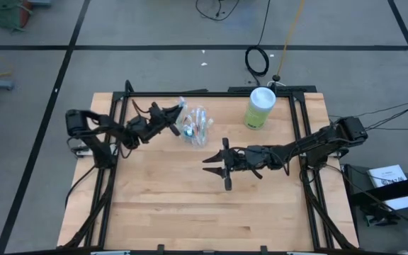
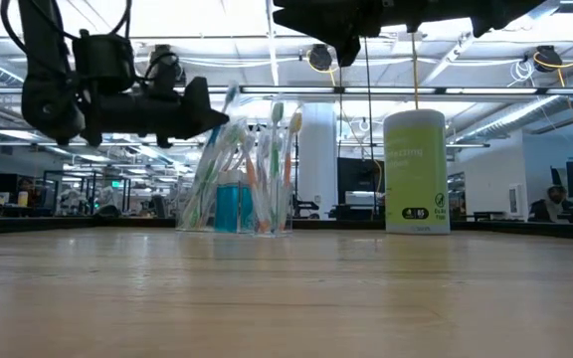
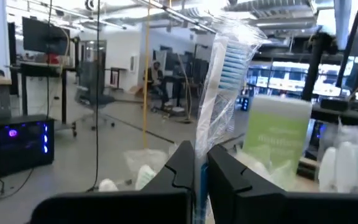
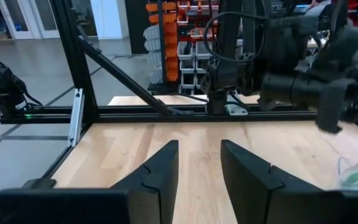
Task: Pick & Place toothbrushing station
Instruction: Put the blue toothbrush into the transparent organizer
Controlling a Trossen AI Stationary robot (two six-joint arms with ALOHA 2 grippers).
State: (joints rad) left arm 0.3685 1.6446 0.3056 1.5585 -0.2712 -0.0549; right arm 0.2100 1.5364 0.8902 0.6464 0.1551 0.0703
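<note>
Toothbrush (image 3: 224,68) pinched by left gripper (image 1: 173,117), arm raised, level.

Probably lab: monitors (image 3: 39,34), parts bins (image 4: 188,43)

On the counter (image 1: 190,205) stands one clear container (image 2: 237,214) and one green canister (image 1: 260,108). The container holds many toothbrushes (image 2: 279,159) — too crowded to count exactly — and one teal bottle (image 2: 227,206). One wrapped toothbrush (image 3: 229,68) is apart.
</note>
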